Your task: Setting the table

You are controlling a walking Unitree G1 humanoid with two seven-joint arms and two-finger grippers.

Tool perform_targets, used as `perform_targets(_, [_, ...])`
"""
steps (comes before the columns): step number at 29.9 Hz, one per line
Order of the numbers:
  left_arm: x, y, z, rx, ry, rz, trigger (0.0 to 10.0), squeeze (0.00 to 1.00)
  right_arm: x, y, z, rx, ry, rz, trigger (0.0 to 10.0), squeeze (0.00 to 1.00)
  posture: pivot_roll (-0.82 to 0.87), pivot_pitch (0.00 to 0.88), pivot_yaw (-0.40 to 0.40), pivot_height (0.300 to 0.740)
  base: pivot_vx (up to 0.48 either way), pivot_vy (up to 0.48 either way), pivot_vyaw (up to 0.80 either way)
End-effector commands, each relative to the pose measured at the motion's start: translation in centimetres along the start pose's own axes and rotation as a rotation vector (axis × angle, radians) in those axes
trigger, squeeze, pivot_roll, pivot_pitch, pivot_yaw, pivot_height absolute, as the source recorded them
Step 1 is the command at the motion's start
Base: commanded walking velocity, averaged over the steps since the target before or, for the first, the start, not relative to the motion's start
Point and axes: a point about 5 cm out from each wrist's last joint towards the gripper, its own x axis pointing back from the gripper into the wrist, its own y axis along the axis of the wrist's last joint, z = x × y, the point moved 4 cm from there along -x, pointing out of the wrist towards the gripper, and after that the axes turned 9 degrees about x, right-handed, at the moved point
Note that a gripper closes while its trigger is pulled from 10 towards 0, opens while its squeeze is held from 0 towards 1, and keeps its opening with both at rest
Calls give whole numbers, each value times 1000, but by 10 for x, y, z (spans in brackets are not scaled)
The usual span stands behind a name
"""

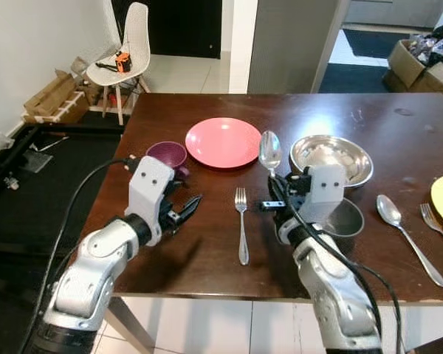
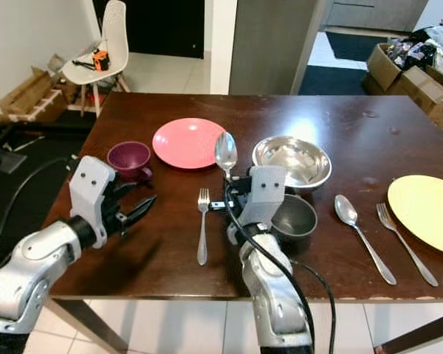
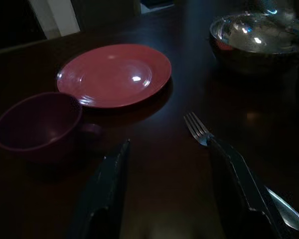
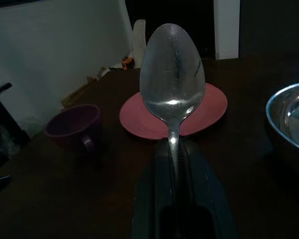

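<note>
- Right gripper clenched on a spoon, held upright above the tabletop, bowl end up, between the pink plate and the steel bowl.
- Left gripper released, fingers spread, low over the tabletop near the purple cup and the fork.
- Risk: thin polished handle pinched near its end; it could pivot or slip when tilted down, likely clattering onto the plate or fork.
- Risk: dark small bowl sits just beside the right wrist; a swing could knock it.
- Spoon looks shiny metal, smooth, oval bowl, narrow neck.
- Second setting at the right: yellow plate, spoon, fork.
</note>
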Motion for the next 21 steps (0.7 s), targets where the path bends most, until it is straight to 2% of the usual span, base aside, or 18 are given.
perform_targets(1, [1, -7, 5, 14, 25, 29, 10000, 0, 1, 3, 3, 1, 7, -5, 10000, 0, -53, 25, 101, 740, 0, 0, 0])
perform_targets(4, [1, -7, 4, 23, 34, 23, 10000, 0, 5, 6, 5, -3, 8, -19, 10000, 0, -59, 23, 101, 740, 0, 0, 0])
perform_targets(6, [2, -11, 15, 57, 142, 8, 10000, 0, 10, -8, -7, 6, -52, 24, 10000, 0, -58, 19, 98, 740, 0, 0, 0])
perform_targets(9, [4, -14, 20, 73, 195, 7, 10000, 0, 12, -11, -11, 14, -65, 36, 10000, 0, -52, 16, 93, 740, 0, 0, 0])
perform_targets(21, [6, -20, 19, 89, 266, 3, 10000, 0, 12, -10, -7, 16, -53, 43, 10000, 0, -51, 10, 84, 740, 0, 0, 0])
